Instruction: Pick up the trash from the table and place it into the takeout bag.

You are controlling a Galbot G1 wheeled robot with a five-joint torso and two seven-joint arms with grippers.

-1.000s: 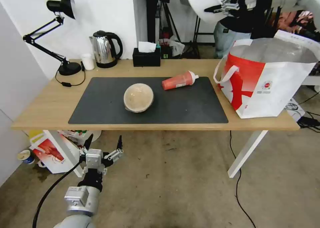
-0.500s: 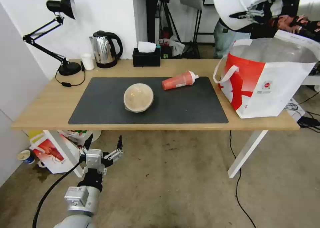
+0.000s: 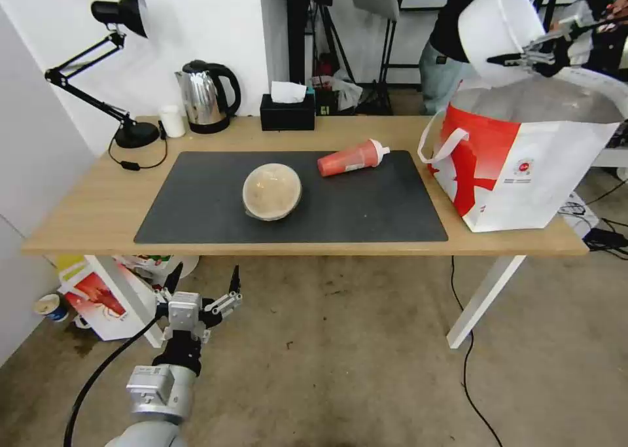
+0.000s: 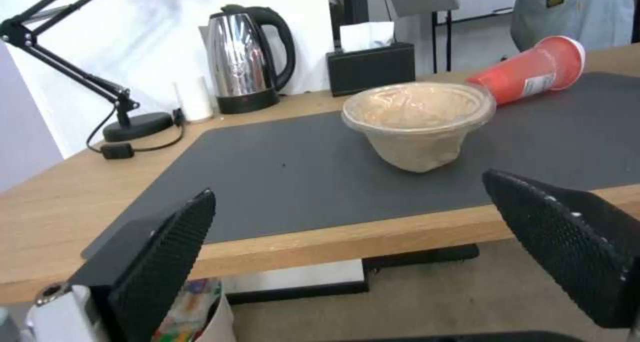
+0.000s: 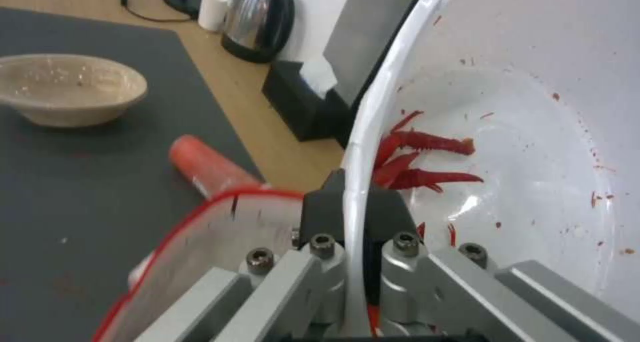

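Right gripper clamped on the rim of the white bowl, tilted in the air over the open takeout bag at the table's right end. Left gripper low in front of the table, fingers spread. Tan bowl and red cup lie on the mat.

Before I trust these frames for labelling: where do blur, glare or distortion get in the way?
Head view: wide-angle bend at the edges, and the white bowl in the right gripper is cut off by the frame top. Left wrist view: the left gripper looms soft and dark up close, while the tan bowl is fairly sharp. Right wrist view: bright glare inside the white bowl; the kettle is blurred.
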